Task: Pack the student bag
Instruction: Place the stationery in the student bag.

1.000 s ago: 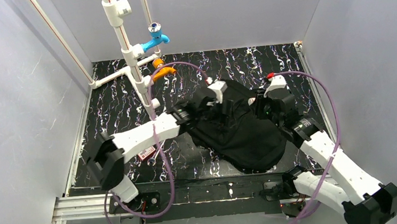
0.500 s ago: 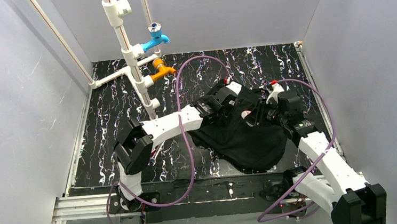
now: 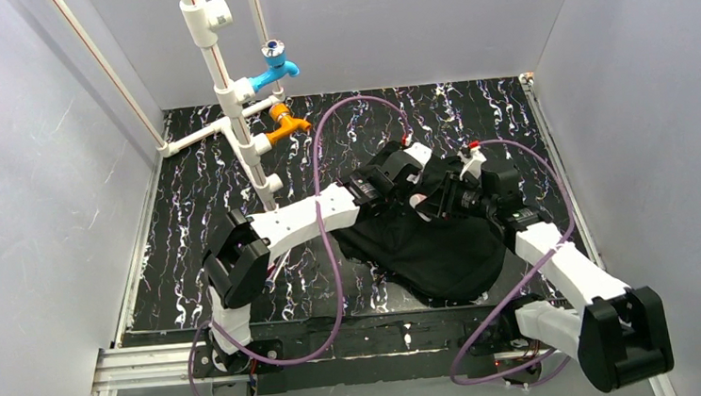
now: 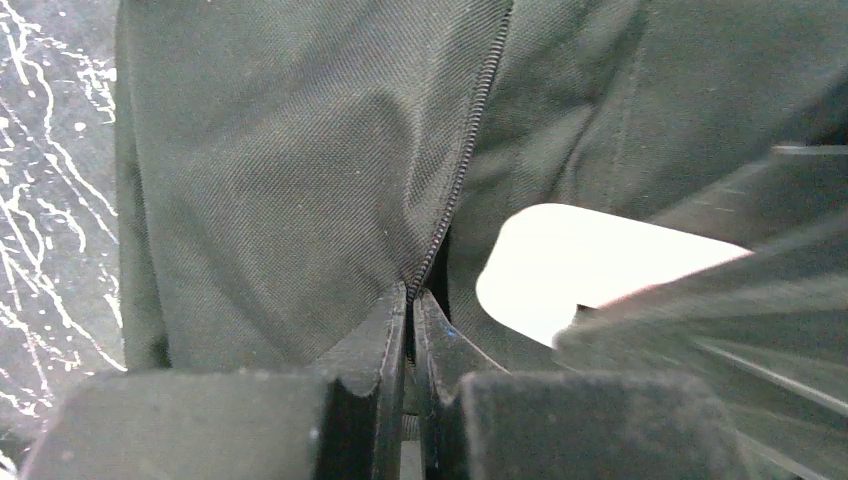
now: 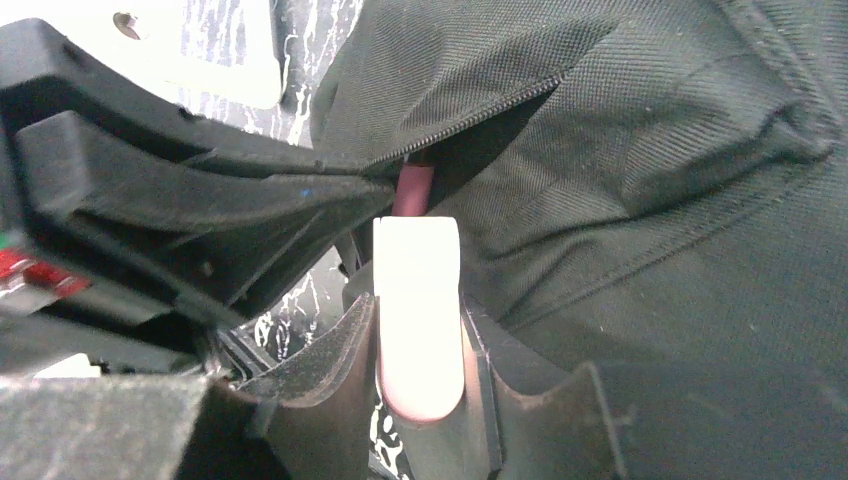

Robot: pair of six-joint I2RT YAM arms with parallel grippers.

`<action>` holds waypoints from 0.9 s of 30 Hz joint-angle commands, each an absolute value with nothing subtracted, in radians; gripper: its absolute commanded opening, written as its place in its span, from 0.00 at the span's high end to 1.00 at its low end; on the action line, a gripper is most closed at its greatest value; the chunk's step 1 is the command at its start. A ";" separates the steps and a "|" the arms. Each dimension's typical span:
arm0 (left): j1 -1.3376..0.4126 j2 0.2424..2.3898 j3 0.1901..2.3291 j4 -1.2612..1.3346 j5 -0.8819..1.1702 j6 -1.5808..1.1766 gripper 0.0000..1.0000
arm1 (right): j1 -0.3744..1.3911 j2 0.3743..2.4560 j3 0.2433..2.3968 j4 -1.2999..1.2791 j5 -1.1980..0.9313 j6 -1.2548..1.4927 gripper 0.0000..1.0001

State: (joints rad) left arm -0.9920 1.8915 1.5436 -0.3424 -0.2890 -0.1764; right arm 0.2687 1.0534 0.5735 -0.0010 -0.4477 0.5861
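From above, the student bag (image 3: 426,244) lies right of the white pipe stand (image 3: 225,94), and both my grippers meet at its far edge. My left wrist view shows my left gripper (image 4: 410,300) pinched tight on the bag's zipper (image 4: 462,150) edge. My right wrist view shows my right gripper (image 5: 420,330) clamping a white-and-pink block (image 5: 417,310) at the bag's opening.

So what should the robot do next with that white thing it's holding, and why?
Probably ease the right gripper forward, sliding the flat white item into the large black fabric backpack. Its tip sits right at the gap in the zipper, whose edge the left gripper is pinching.
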 commanded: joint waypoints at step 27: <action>-0.885 1.724 1.461 -0.229 0.032 -0.413 1.00 | 0.344 1.116 0.556 0.112 -0.315 0.591 0.46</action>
State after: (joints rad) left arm -0.8894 1.7763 1.4509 -0.2611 -0.0174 -0.4015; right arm 0.3408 1.1324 0.5423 0.1802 -0.3408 0.6369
